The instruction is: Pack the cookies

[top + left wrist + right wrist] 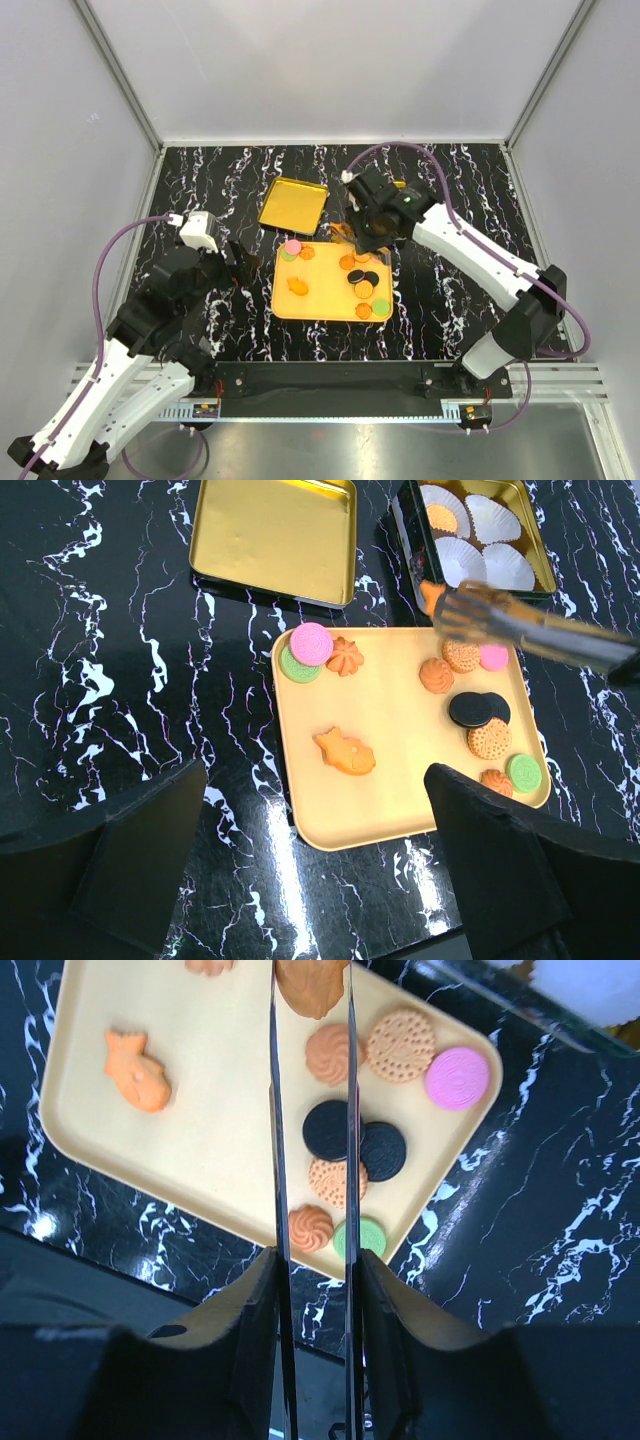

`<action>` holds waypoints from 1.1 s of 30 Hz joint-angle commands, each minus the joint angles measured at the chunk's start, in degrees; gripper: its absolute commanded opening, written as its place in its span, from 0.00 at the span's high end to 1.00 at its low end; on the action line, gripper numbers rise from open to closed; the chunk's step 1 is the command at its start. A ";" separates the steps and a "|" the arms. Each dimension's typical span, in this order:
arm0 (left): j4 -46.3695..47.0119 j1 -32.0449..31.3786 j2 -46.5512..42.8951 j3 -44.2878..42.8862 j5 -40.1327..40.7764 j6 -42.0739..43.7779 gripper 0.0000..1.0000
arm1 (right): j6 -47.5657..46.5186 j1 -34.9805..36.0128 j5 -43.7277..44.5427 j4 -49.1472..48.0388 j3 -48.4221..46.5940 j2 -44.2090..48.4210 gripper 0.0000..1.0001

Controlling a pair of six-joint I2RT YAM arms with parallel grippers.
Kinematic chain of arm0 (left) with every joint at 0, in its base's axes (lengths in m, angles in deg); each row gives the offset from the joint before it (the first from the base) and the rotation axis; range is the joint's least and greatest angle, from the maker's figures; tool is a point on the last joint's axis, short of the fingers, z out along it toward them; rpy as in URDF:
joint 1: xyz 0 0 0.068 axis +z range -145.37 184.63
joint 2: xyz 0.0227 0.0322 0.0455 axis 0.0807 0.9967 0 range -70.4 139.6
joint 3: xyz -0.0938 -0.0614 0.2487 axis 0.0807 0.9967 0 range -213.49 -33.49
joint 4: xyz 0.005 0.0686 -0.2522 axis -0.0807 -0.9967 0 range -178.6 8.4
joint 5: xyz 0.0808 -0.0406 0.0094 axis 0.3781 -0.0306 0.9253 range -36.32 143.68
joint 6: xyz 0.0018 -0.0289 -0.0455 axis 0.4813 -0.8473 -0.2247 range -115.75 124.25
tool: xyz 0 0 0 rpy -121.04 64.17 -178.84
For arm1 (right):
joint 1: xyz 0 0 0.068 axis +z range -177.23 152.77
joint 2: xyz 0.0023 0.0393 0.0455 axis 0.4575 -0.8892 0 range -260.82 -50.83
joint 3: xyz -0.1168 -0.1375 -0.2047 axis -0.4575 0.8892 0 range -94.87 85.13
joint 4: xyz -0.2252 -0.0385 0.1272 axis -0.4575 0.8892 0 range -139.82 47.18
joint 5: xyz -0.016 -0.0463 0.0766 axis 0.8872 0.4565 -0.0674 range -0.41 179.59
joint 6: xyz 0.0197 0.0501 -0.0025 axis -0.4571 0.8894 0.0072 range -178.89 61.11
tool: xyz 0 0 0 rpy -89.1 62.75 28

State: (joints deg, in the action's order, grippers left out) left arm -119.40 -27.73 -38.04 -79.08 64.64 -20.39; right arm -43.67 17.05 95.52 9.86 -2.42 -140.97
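left gripper [238, 268]: fingers spread wide with nothing between them, near the tray's left side.
lid [272, 535]: gold, inner face up, on the table beyond the tray's far left corner.
tray [400, 780]: yellow-orange and flat, holds twelve cookies [345, 752].
tray count: six orange (one fish, one flower, two swirls, two dotted rounds), two pink, two green, two black that overlap.
tin [406, 528]: right of the lid, just beyond the tray; four white paper cups [495, 518] show inside.
tin count: one orange piece, in the far-left cup.
right gripper [445, 602]: long thin fingers clenched on one piece.
held cookie [310, 985]: orange, pinched between the blades at the tray's far edge, just beside the tin.
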 commanded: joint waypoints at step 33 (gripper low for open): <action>2.03 -0.25 0.25 -0.03 -0.59 0.74 0.01 | -1.60 -25.29 4.52 -8.53 -12.74 -17.34 0.59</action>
State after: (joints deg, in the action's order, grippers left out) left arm -119.40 -27.73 -38.04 -79.08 64.57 -20.35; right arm -44.80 -7.81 98.12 3.96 -14.48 -158.07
